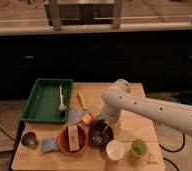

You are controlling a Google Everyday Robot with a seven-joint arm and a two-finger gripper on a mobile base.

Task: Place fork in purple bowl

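The purple bowl point(96, 137) sits on the wooden table point(139, 125), front centre, just right of the orange bowl point(64, 142). A slim silvery fork point(103, 131) leans inside the purple bowl, its upper end toward the gripper. My white arm point(149, 107) reaches in from the right and bends down. The gripper point(108, 125) is right over the purple bowl's far right rim, at the fork's upper end. Whether it touches the fork cannot be told.
A green tray point(41, 105) at the left holds a white utensil point(61, 97). A tan block point(73, 136) stands in the orange bowl. A white cup point(115, 149), green cup point(138, 147), metal cup point(29, 139), blue sponge point(50, 145), yellow item point(81, 100) and a round fruit point(87, 119) surround the bowls.
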